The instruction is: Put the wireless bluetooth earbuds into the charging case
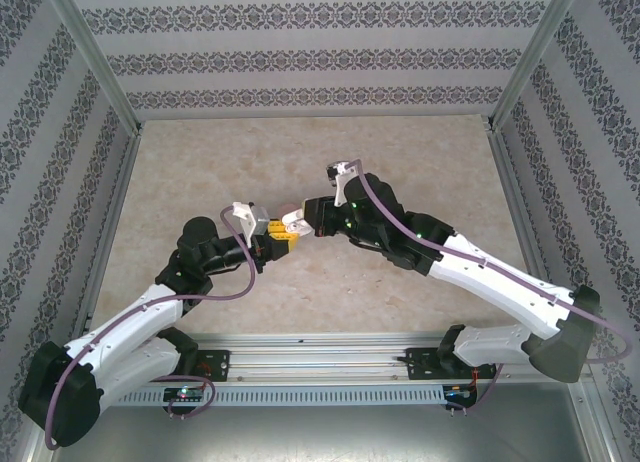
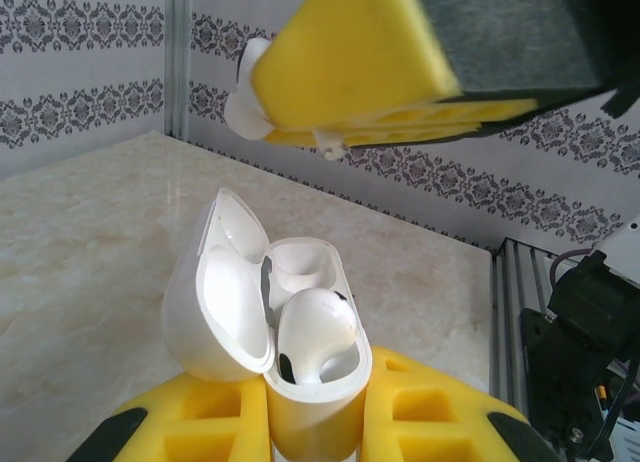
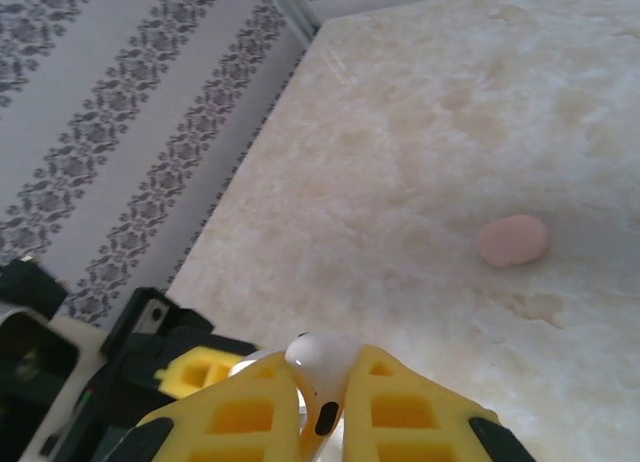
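Left wrist view: bud over the open case, one slot to fill
Left pincer (image 2: 318, 437) is clamped tight on the white case (image 2: 315, 387), lid tipped back, a seated bud (image 2: 318, 327) in one slot; right pincer (image 3: 325, 407) pinches a white bud (image 3: 322, 367) above it, not touching. Risk, as I judge it: the white bud comes down on the seated bud or the rim instead of the free slot, then twists in the pinch or drops to the tabletop (image 3: 450, 112), where a pink oval object lies well apart. A hard push could also tilt the case in its grip
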Robot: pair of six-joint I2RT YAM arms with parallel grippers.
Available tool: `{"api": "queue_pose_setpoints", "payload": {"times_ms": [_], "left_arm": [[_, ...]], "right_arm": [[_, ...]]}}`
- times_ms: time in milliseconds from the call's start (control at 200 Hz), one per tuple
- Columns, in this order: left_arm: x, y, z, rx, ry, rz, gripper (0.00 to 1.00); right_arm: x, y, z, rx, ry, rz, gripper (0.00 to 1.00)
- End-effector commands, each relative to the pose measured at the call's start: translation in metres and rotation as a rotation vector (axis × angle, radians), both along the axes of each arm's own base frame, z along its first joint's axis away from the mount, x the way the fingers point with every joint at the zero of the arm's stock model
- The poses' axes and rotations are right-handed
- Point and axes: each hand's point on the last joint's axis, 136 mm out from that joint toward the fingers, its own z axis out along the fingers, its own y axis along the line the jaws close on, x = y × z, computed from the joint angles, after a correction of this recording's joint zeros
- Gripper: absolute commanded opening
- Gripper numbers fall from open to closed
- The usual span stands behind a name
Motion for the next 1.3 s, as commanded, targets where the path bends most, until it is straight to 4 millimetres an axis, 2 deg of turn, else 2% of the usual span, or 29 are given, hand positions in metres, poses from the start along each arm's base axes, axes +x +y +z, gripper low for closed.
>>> {"api": "queue_pose_setpoints", "payload": {"times_ms": [0,160,360,625,849,1024,1294], "left_arm": [[-0.005,-0.006,0.029,-0.062,-0.062,-0.042,0.04],[-0.009,-0.005,0.037,-0.086,-0.063,-0.050,0.04],[-0.018,-0.006,0.047,-0.122,-0.047,-0.093,0.04],[-0.031,-0.009,0.073,-0.200,-0.021,-0.176,0.04],[-0.036,-0.008,0.085,-0.221,-0.017,-0.197,0.04],[-0.039,-0.009,0.085,-0.228,0.006,-0.212,0.04],[-0.044,-0.007,0.084,-0.244,0.036,-0.226,0.04]], "right_arm": [[-0.010,0.011,0.011,0.028,-0.061,0.077,0.11],[-0.016,0.019,0.010,-0.005,-0.101,0.128,0.11],[-0.017,0.008,0.015,-0.053,-0.169,0.127,0.11],[-0.031,-0.004,0.029,-0.025,-0.279,0.178,0.12],[-0.039,-0.012,0.036,-0.022,-0.331,0.198,0.12],[-0.043,-0.011,0.043,-0.002,-0.350,0.222,0.13],[-0.045,-0.002,0.040,-0.015,-0.348,0.270,0.12]]}}
